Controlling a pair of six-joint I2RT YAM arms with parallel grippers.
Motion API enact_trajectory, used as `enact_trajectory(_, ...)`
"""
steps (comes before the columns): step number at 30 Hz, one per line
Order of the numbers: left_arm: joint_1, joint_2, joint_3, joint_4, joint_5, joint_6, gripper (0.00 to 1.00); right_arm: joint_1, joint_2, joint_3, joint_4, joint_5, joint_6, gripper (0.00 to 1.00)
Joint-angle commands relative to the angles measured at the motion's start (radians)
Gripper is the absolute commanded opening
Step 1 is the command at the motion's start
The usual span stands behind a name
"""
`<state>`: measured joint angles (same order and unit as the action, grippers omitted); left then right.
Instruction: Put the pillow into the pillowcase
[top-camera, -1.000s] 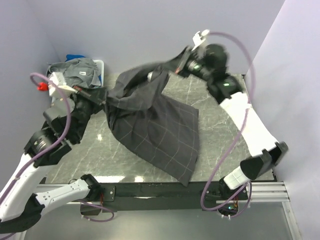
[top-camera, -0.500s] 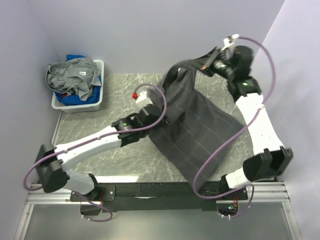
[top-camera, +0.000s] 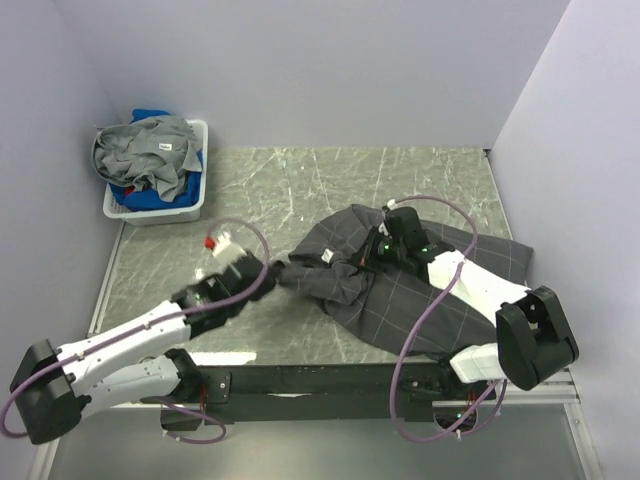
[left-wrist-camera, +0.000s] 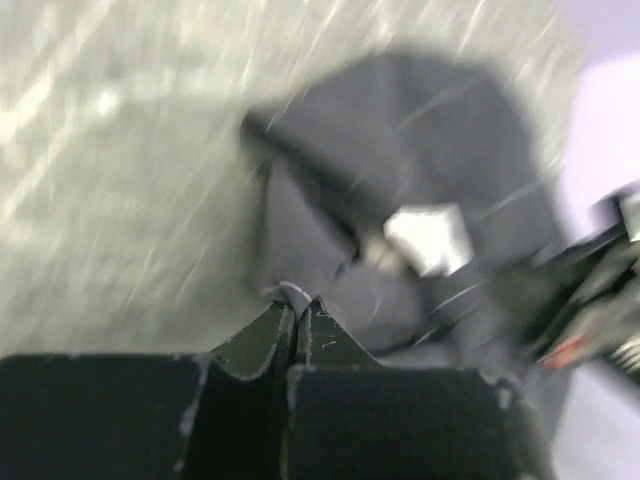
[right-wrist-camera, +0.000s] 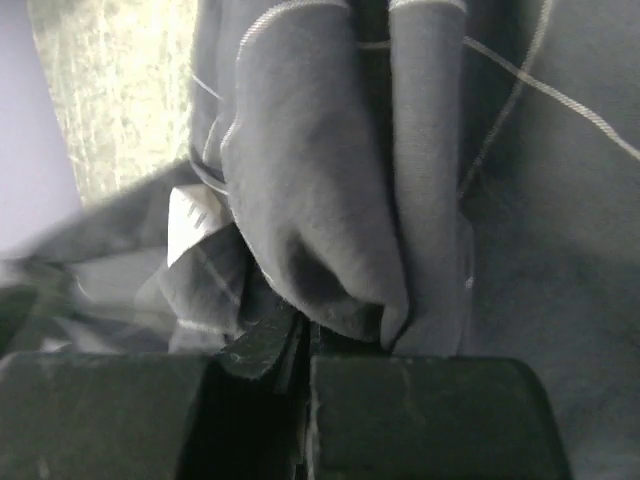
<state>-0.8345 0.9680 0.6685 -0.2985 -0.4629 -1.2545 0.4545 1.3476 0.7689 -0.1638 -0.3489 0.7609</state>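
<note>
The pillowcase (top-camera: 420, 295) lies crumpled on the right half of the surface (top-camera: 250, 190). The left pincer (top-camera: 273, 272) is clenched on its left tip, and the right pincer (top-camera: 365, 258) grasps a fold near its middle.

A: How does the left gripper (left-wrist-camera: 297, 318) stand?

B: Its jaws are pressed together, with a thin fold of the pillowcase (left-wrist-camera: 430, 160) nipped at the tips.

A: And the rest of the cloth?

B: It lies bunched in a dark heap on the grey marble table (left-wrist-camera: 110, 150), its light grid lines faint in the blur. A small white patch (left-wrist-camera: 428, 238) shows among the folds; what it is cannot be told.
</note>
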Motion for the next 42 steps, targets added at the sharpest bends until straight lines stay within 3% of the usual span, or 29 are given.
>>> enact_trajectory(1, -0.212, 0.012, -0.13, 0.073, -0.018, -0.133, 0.01, -0.01, -0.068, 0.075, 0.072, 0.08, -0.067, 0.0)
enact_trajectory(7, -0.478, 0.097, -0.168, -0.071, -0.076, -0.353, 0.01, -0.007, -0.001, 0.361, -0.063, 0.099, -0.091, 0.0)
enact_trajectory(11, -0.574, 0.078, -0.222, -0.077, -0.077, -0.416, 0.01, 0.035, 0.071, 0.49, -0.072, 0.08, -0.075, 0.0)
enact_trajectory(14, -0.612, 0.074, -0.221, -0.079, -0.082, -0.41, 0.01, 0.145, 0.154, 0.579, -0.095, 0.087, -0.101, 0.0)
enact_trajectory(17, -0.643, 0.071, -0.195, -0.089, -0.098, -0.381, 0.08, 0.285, 0.251, 0.647, -0.115, 0.091, -0.155, 0.15)
enact_trajectory(19, -0.641, 0.048, -0.172, -0.154, -0.114, -0.388, 0.14, 0.36, 0.262, 0.673, -0.206, 0.178, -0.198, 0.37)
enact_trajectory(21, -0.641, 0.015, -0.165, -0.221, -0.153, -0.422, 0.18, 0.36, 0.187, 0.515, -0.174, 0.328, -0.172, 0.6)
enact_trajectory(24, -0.597, -0.098, -0.216, -0.242, -0.161, -0.439, 0.12, 0.345, -0.052, 0.289, -0.183, 0.561, -0.115, 0.8)
enact_trajectory(27, -0.497, -0.218, -0.26, -0.208, -0.123, -0.366, 0.09, 0.323, -0.354, 0.082, -0.21, 0.675, -0.025, 0.84)
enact_trajectory(31, -0.289, -0.299, -0.27, -0.171, -0.004, -0.199, 0.08, 0.319, -0.628, -0.205, -0.229, 0.775, 0.225, 0.94)
enact_trajectory(34, -0.191, -0.284, -0.267, -0.119, 0.061, -0.116, 0.06, 0.308, -0.81, -0.429, -0.237, 0.76, 0.413, 0.93)
enact_trajectory(35, -0.172, -0.273, -0.261, -0.113, 0.097, -0.102, 0.04, 0.302, -0.85, -0.533, -0.218, 0.73, 0.448, 0.92)
enact_trajectory(38, -0.133, -0.239, -0.265, -0.096, 0.165, -0.077, 0.01, 0.207, -0.923, -0.634, -0.113, 0.655, 0.466, 0.89)
enact_trajectory(40, -0.127, -0.244, -0.273, -0.109, 0.185, -0.085, 0.01, -0.024, -0.849, -0.631, -0.051, 0.546, 0.338, 0.89)
enact_trajectory(42, -0.126, -0.284, -0.293, -0.132, 0.211, -0.108, 0.01, -0.222, -0.675, -0.587, 0.08, 0.284, 0.191, 0.88)
